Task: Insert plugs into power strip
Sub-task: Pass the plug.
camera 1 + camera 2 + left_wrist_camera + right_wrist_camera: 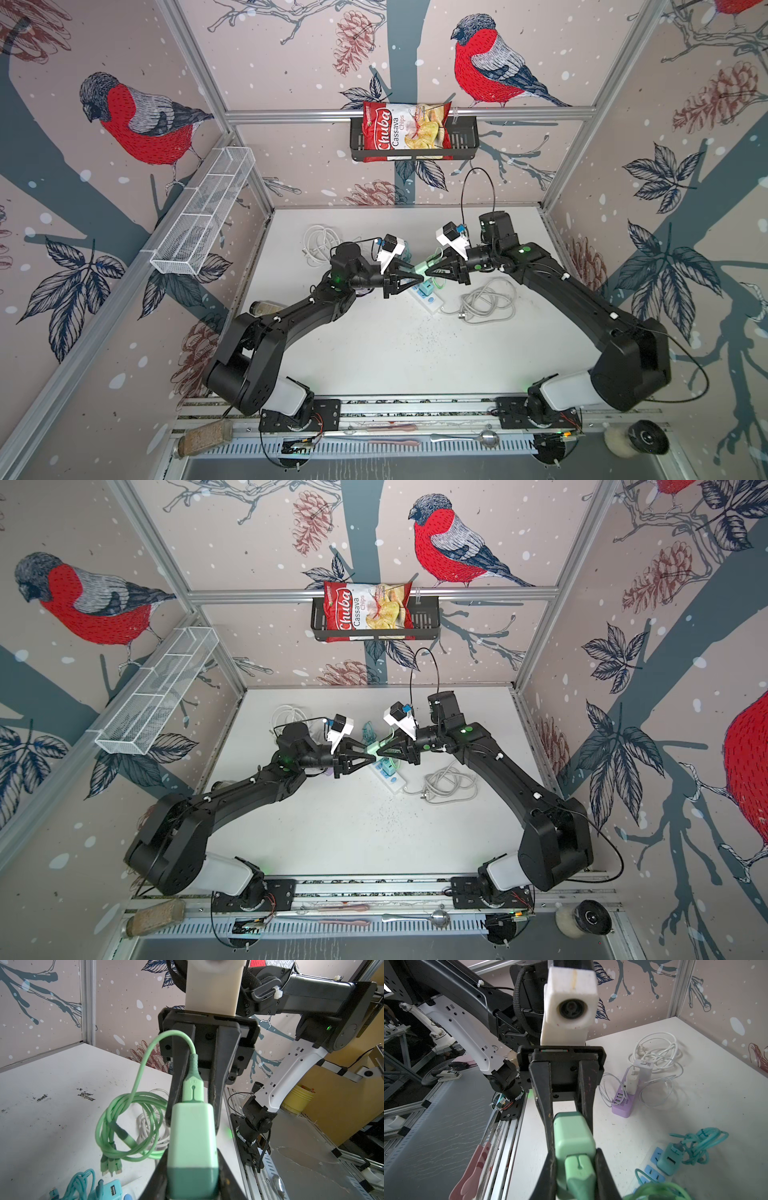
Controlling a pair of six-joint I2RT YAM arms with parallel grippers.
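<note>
The left hand (417,276) and the right hand (429,271) meet tip to tip in the air over the tabletop (374,353). Between them is the green plug (192,1126), and both hands are closed on it.

The left hand pinches the thick end of the plug, with one of its fingers (154,1178) on each side. The right hand pinches the other end, where the green cable (137,1157) goes in. Its fingers (546,1180) press on both sides there. So the plug lies straight from one hand to the other, like a little bridge, and it does not touch the tabletop.

The green cable curls out of the plug past the right hand's fingers. Then it drops to a loose bundle hanging in the air below that hand.

Just under the two hands lies the white power strip (432,303) with blue holes. A teal plug (668,1159) already sticks in it, right below the hands. Its teal cable (699,1142) lies bunched next to it.

Further off, on the left hand's side, is a purple power strip (623,1105). A white plug (632,1081) stands on it, with white cable looped around. On the right hand's side, a grey-white cord (488,301) lies in a heap near the white power strip.
</note>
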